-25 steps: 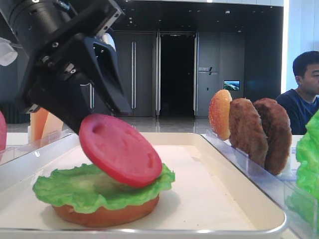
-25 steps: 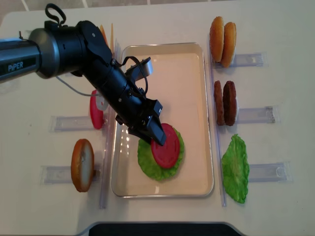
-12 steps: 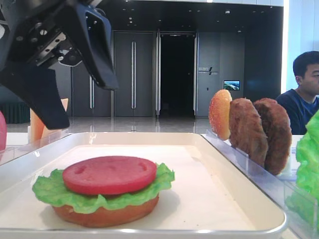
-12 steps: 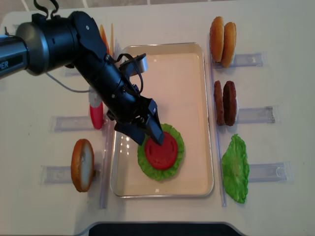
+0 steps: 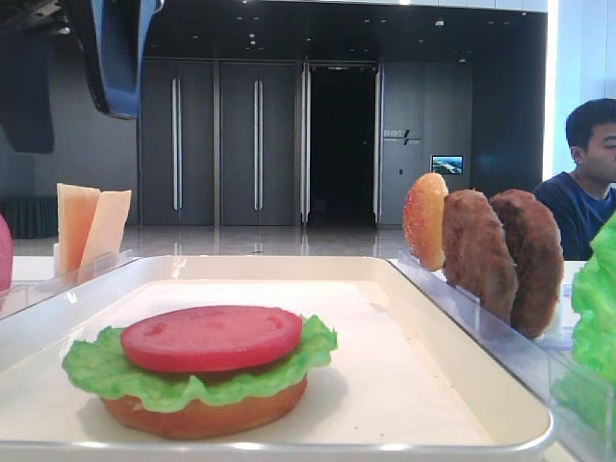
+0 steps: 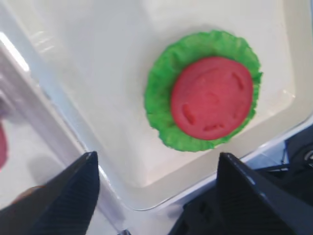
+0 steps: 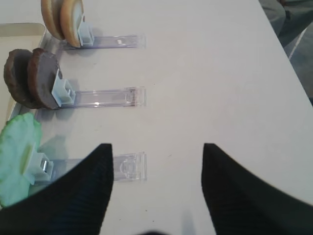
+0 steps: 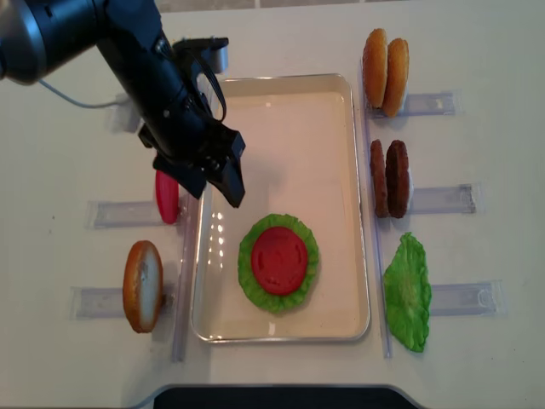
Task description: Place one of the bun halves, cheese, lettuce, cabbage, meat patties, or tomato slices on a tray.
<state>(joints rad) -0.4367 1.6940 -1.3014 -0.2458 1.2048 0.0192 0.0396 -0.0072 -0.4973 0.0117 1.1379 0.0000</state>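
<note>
On the white tray [image 8: 281, 79] a red tomato slice [image 8: 278, 260] lies flat on a green lettuce leaf [image 8: 247, 274], which rests on a bun half [image 5: 202, 416]. My left gripper [image 8: 213, 192] hangs open and empty above the tray's left side, up and left of the stack. From the left wrist view, the left gripper [image 6: 156, 157] has wide-apart fingers and the tomato slice [image 6: 211, 98] lies beyond them. The right gripper [image 7: 157, 147] is open over bare table, with nothing between its fingers.
Clear racks flank the tray. On the left stand another tomato slice [image 8: 167, 196], a bun half [image 8: 142, 285] and cheese slabs [image 5: 91, 226]. On the right are two bun halves [image 8: 385, 60], two meat patties [image 8: 388, 177] and a lettuce leaf [image 8: 407, 291]. A person [image 5: 589, 164] sits beyond the table.
The left gripper opened and let the tomato slice drop flat onto the lettuce. It then rose and drew back toward the tray's far left.
</note>
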